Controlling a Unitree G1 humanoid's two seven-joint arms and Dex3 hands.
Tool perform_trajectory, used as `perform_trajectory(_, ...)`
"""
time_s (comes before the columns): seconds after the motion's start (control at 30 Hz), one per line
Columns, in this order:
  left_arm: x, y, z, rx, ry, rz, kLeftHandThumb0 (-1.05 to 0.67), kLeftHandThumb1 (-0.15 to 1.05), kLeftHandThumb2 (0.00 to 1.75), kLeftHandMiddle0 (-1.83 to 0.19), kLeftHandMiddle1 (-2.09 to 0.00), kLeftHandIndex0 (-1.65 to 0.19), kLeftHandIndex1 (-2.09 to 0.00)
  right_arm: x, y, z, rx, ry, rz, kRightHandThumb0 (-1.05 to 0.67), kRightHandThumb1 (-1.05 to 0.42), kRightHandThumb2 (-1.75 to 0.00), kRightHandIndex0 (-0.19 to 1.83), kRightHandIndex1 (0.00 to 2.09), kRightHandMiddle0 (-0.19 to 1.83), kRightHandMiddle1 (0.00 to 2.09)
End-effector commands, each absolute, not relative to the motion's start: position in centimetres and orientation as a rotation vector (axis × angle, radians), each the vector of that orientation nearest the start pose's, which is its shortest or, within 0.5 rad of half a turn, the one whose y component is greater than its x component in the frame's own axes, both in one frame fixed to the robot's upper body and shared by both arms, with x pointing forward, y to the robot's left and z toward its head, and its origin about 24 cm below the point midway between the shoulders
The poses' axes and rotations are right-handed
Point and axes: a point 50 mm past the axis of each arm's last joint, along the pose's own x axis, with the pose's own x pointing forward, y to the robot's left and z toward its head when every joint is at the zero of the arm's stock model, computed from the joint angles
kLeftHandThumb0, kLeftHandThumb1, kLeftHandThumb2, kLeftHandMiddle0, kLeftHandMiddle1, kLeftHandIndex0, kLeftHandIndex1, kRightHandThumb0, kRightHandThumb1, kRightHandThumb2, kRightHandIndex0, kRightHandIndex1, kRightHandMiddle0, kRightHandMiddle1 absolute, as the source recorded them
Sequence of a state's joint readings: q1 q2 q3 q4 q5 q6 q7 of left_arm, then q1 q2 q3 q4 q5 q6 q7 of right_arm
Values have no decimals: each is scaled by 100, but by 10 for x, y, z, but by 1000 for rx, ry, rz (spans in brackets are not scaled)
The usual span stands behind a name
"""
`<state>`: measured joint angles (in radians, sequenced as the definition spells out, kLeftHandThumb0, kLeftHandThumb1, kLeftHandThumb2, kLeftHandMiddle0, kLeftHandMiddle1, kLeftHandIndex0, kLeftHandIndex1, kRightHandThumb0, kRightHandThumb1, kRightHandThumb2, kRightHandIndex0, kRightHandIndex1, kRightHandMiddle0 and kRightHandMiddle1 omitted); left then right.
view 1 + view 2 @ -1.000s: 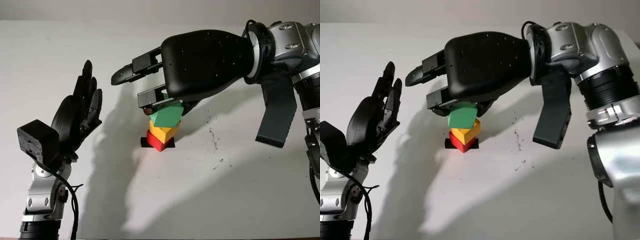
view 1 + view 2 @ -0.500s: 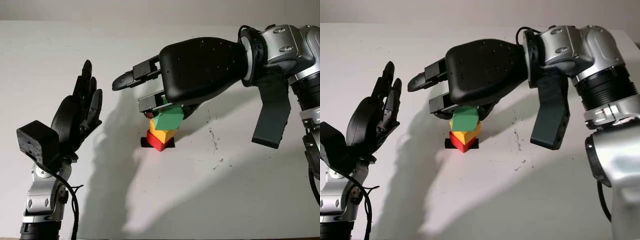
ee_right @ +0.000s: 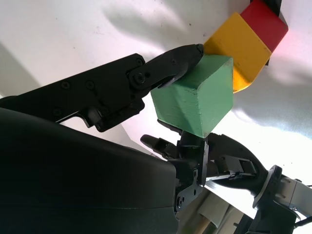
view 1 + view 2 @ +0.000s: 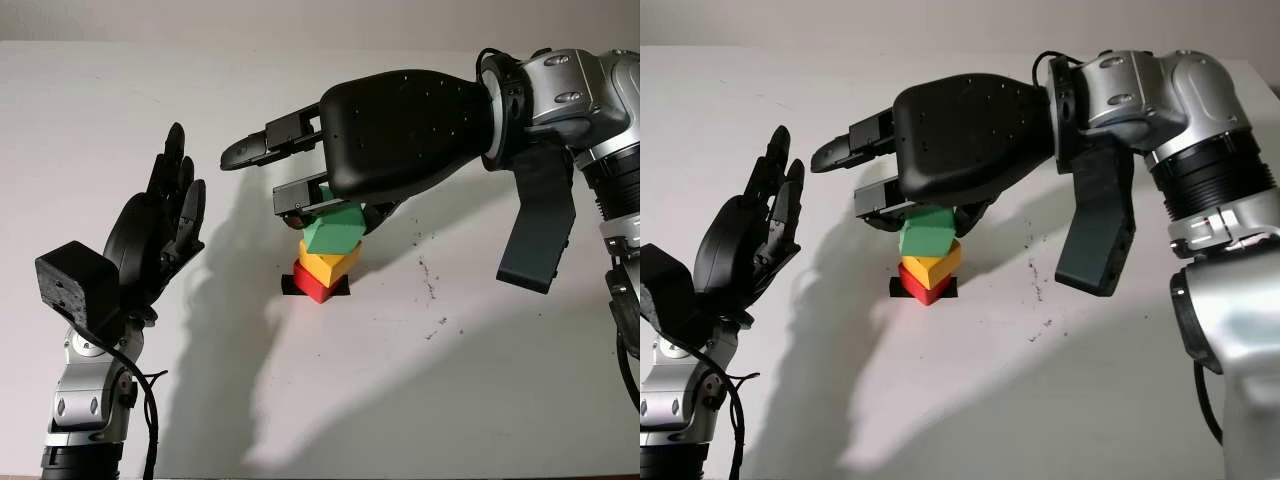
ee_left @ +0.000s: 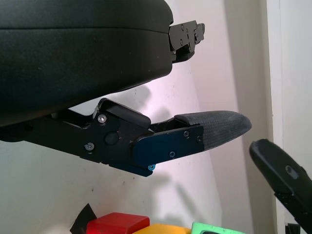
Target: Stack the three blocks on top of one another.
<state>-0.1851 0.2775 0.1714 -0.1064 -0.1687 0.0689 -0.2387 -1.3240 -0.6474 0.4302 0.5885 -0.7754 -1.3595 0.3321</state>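
A red block [image 4: 313,280] sits on a black mark [image 4: 342,288] mid-table, with a yellow block [image 4: 330,264] on top of it. A green block [image 4: 334,230] is tilted at the top of the stack, touching the yellow one. My right hand [image 4: 300,205] reaches in from the right and is shut on the green block; in the right wrist view a fingertip [image 3: 183,56] presses the green block [image 3: 195,97] from one side and another finger holds it from behind. My left hand [image 4: 165,225] is open, raised at the left, well clear of the stack.
The table [image 4: 400,380] is plain white, with a few dark specks [image 4: 430,275] to the right of the stack. A black flap [image 4: 540,230] on the right forearm hangs over the table's right part.
The right hand dipped with the green block half a second ago and has come back up a little, the block tilting again. The left hand has not moved.
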Motion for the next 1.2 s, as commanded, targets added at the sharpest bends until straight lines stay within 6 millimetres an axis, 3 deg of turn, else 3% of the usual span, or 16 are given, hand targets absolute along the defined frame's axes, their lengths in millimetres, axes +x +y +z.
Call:
perform_trajectory(0.0, 278, 210, 127, 140, -246, -133, -81, 105, 64, 19, 0, 19, 0, 304, -84, 299, -1885, -1460, 1057, -46, -104, -8, 16, 6, 41, 161)
perform_trajectory(0.1, 278, 210, 126, 138, -245, -134, -81, 105, 64, 19, 0, 19, 0, 303, -84, 299, -1891, -1486, 1059, -47, -103, -6, 19, 8, 49, 163)
perform_trajectory(0.23, 278, 211, 126, 139, -247, -131, -80, 105, 64, 19, 0, 19, 0, 304, -84, 298, -1911, -1455, 1077, -53, -104, -6, 14, 5, 45, 162)
perform_trajectory(0.4, 278, 210, 126, 141, -246, -125, -80, 105, 64, 19, 0, 19, 0, 304, -86, 297, -1893, -1464, 1068, -44, -103, -6, 18, 7, 41, 155)
perform_trajectory(0.7, 279, 210, 126, 136, -243, -127, -81, 105, 64, 19, 0, 19, 0, 304, -87, 295, -1928, -1481, 1069, -46, -97, -5, 23, 8, 39, 146)
perform_trajectory(0.77, 279, 210, 126, 139, -245, -126, -81, 105, 64, 19, 0, 19, 0, 304, -89, 293, -1899, -1494, 1058, -46, -96, -5, 26, 8, 36, 133)
perform_trajectory(0.97, 279, 210, 126, 129, -251, -132, -79, 105, 64, 19, 0, 19, 0, 306, -92, 291, -1949, -1481, 1055, -49, -96, -5, 14, 3, 23, 35)
perform_trajectory(1.17, 278, 210, 127, 138, -247, -124, -80, 105, 64, 19, 0, 19, 0, 308, -94, 290, -2008, -1440, 1039, -51, -97, -5, -6, 1, 10, 12)
